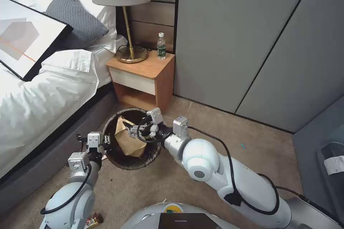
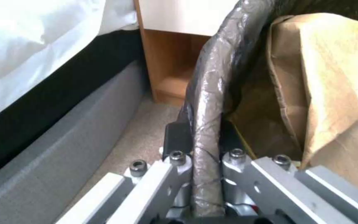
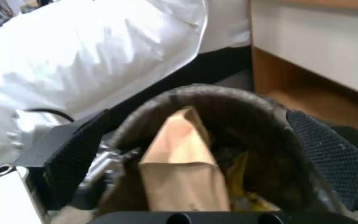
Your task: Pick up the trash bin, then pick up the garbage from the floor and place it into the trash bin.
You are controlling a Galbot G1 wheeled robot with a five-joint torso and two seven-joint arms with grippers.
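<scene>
Left gripper (image 1: 106, 142) fingers clamp the trash bin (image 1: 118, 161) rim at 9 o'clock. Right gripper (image 1: 133, 129) fingers spread, empty, above the brown paper bag (image 1: 129, 142) inside.

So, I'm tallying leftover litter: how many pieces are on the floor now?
At least 2 visible: a small teal piece on the carpet at right and a small red-and-gold wrapper on the carpet beside the left arm's base. The brown paper bag is already inside the trash bin. The arms may hide more.
</scene>
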